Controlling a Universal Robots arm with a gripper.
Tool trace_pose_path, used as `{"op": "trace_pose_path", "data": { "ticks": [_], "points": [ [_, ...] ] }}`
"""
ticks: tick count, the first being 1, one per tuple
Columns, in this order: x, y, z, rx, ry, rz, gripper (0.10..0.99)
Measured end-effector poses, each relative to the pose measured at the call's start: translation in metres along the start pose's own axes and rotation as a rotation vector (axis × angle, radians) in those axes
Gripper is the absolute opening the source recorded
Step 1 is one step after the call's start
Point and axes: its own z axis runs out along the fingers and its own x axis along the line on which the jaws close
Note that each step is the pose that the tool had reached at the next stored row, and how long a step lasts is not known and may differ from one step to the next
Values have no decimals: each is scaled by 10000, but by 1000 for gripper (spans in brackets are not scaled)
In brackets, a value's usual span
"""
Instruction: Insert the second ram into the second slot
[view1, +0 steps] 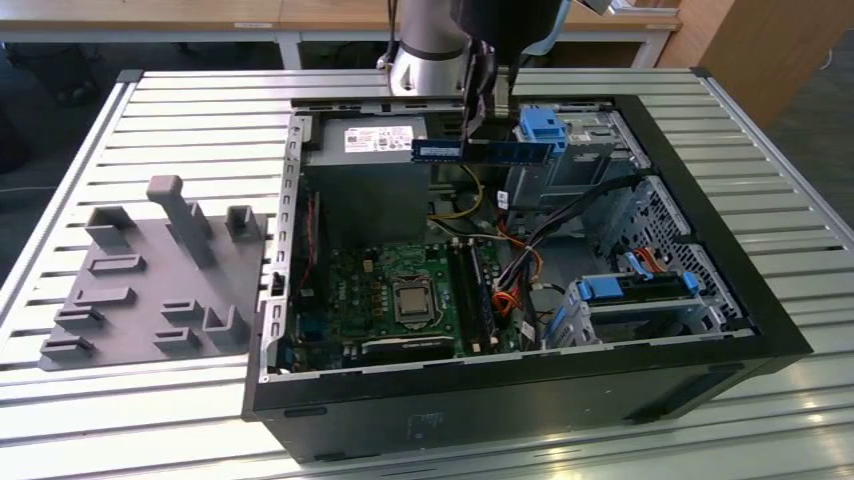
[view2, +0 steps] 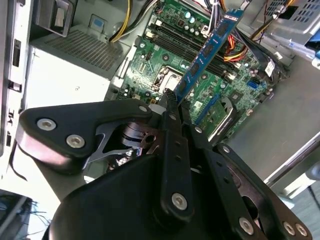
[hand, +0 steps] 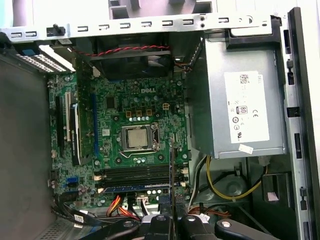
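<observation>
My gripper (view1: 481, 132) hangs over the back of the open computer case (view1: 694, 350) and is shut on the second ram (view1: 481, 151), a dark-blue stick held level and well above the motherboard (view1: 387, 290). In the second wrist view the second ram (view2: 210, 47) sticks out from between the black fingers (view2: 169, 105) towards the board. The first wrist view shows the second ram (hand: 171, 180) edge-on above the gripper (hand: 169, 218). The dark memory slots (hand: 135, 174) lie beside the processor socket, with a blue stick (hand: 132, 189) seated next to them. Which one is the second slot I cannot tell.
A silver power supply (view1: 367, 140) sits close beside the held stick. Light-blue drive brackets (view1: 541, 125) and drive cages (view1: 641, 290) line the exterior view's right side. Loose cables (view1: 534, 260) cross near the slots. A grey fixture tray (view1: 147, 280) lies on the slatted table.
</observation>
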Motion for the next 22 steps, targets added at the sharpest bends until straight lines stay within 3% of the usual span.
{"op": "trace_pose_path", "data": {
  "ticks": [22],
  "points": [
    [26,-2,1,12,-27,728,137]
  ]
}}
